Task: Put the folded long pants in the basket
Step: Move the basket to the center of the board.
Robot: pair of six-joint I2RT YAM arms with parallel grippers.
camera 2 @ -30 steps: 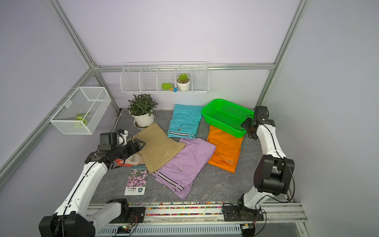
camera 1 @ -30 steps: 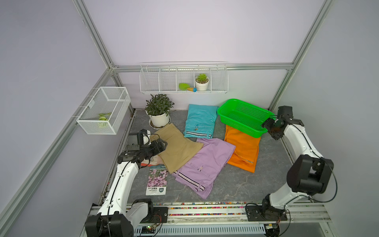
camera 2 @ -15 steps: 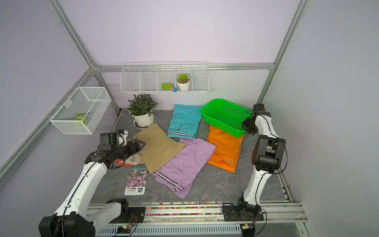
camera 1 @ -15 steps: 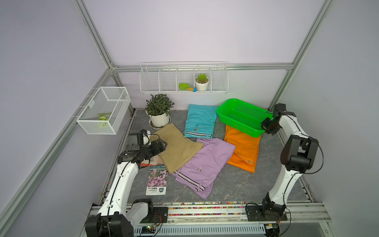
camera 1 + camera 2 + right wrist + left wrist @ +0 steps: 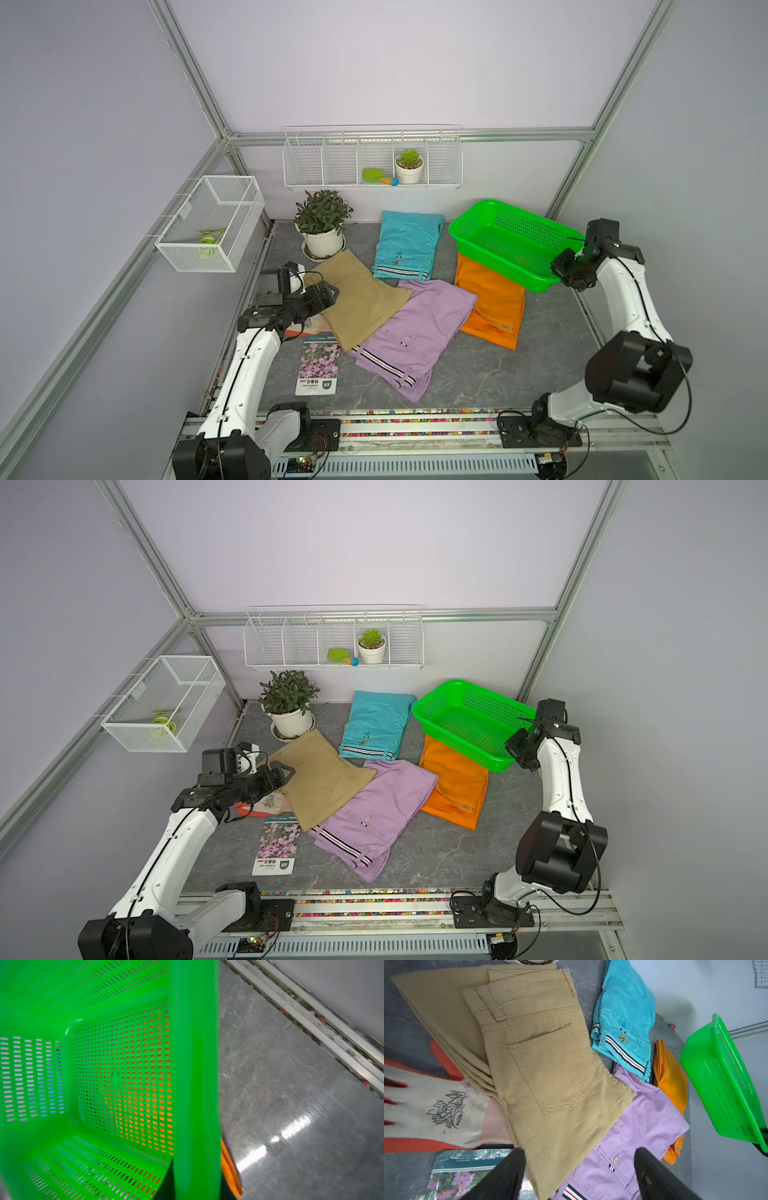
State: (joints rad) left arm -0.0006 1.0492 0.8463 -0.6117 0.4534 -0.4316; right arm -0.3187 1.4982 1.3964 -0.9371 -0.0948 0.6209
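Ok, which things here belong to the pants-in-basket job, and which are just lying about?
Part of the job: tan pants, lilac pants, turquoise pants, orange pants, green basket.

Just lying about: work glove, seed packet, potted plant, side wire basket, wire shelf, small plant pot, toy trowel.

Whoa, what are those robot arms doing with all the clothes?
They're meant to put folded pants in the green basket, which is empty. The right arm has its jaws shut on the basket's rim; the basket is held up in the air, partly over the orange pants. The left arm holds its jaws open over the khaki pants. The turquoise pants and lilac pants lie on the table too.
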